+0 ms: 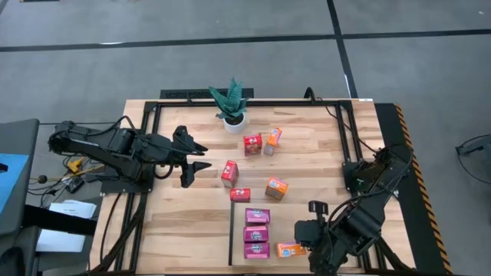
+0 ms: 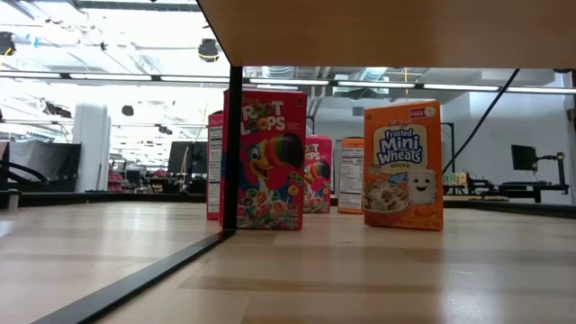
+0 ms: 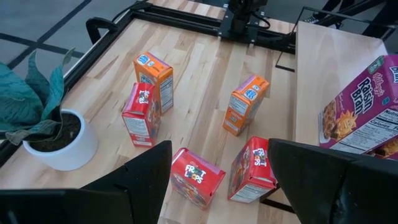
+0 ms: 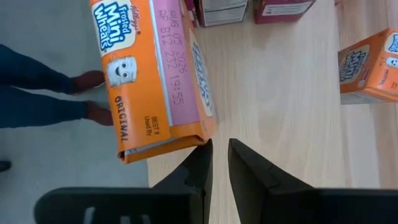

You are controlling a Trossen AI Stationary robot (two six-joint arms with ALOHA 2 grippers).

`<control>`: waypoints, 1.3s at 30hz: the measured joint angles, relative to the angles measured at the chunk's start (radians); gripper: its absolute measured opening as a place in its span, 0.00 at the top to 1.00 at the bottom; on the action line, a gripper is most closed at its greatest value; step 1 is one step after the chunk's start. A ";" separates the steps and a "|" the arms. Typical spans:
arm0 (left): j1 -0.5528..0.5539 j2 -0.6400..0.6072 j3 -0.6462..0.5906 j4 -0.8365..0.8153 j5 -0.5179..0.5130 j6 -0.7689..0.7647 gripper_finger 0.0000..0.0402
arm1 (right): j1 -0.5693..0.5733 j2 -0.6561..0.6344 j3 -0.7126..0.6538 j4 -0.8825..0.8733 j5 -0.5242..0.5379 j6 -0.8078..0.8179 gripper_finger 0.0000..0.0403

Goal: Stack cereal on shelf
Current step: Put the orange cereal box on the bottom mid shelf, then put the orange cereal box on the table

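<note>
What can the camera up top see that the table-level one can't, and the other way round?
Only the high view shows both arms, the left gripper open over the table, the right gripper by an orange box standing on the shelf, the three purple boxes and the plant.

Only the low view shows the printed fronts and the room behind.

Both show red boxes and orange boxes standing on the tabletop.

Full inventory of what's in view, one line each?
Red boxes: three, red, table centre, off the shelf.
Orange boxes: three, orange, two on the table, one standing on the shelf.
Purple boxes: three, magenta, in a row on the shelf.
Shelf: one, light wood, black-edged.
Plant: one, green, white pot, table's back.
Person's legs: dark trousers, beyond the table.
Left gripper: open, over the table.
Right gripper: beside the orange box on the shelf.
</note>
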 joint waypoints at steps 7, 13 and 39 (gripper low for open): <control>0.000 0.000 0.000 0.000 -0.003 0.008 0.36 | -0.012 0.000 0.000 0.007 -0.004 -0.003 0.81; 0.000 0.000 0.000 0.000 -0.003 0.008 0.36 | -0.027 -0.002 0.057 0.016 -0.006 -0.035 0.81; 0.000 0.000 0.000 0.008 0.008 -0.049 0.36 | -0.401 -0.261 0.019 -0.129 0.018 -0.393 0.48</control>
